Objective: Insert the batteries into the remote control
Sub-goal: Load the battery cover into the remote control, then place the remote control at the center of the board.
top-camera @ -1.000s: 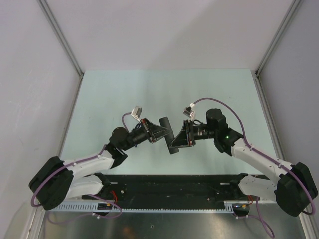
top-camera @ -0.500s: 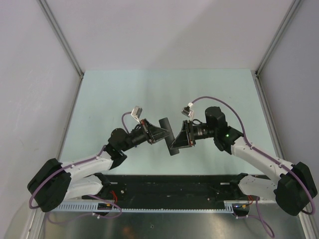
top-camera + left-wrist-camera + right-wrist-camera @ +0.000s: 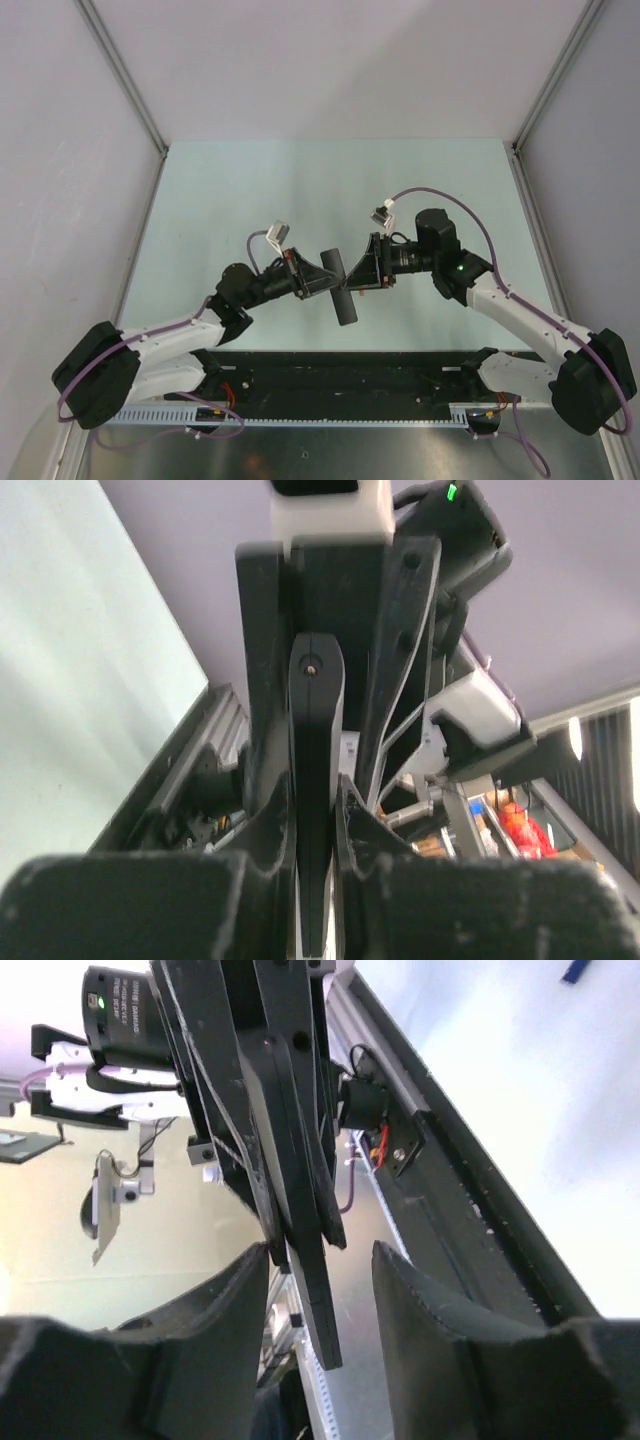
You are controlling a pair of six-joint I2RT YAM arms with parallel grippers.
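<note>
Two arms meet over the middle of the pale green table, and between them you have the remote control lifted off the surface. Starting on your left, the left gripper is clamped on the remote. In the left wrist view the black bar shows edge-on, squeezed between the two dark fingers, which press on its flat faces. From the top view the remote hangs tilted, its upper end reaching beyond the two grippers and its lower end pointing down toward the arm bases. Moving right, the right gripper faces the left one from the other side of the bar. Its fingers are spread apart, with the near end of the remote lying in the gap between them. You can see the bar close to one finger there, but whether they touch cannot be told.
</note>
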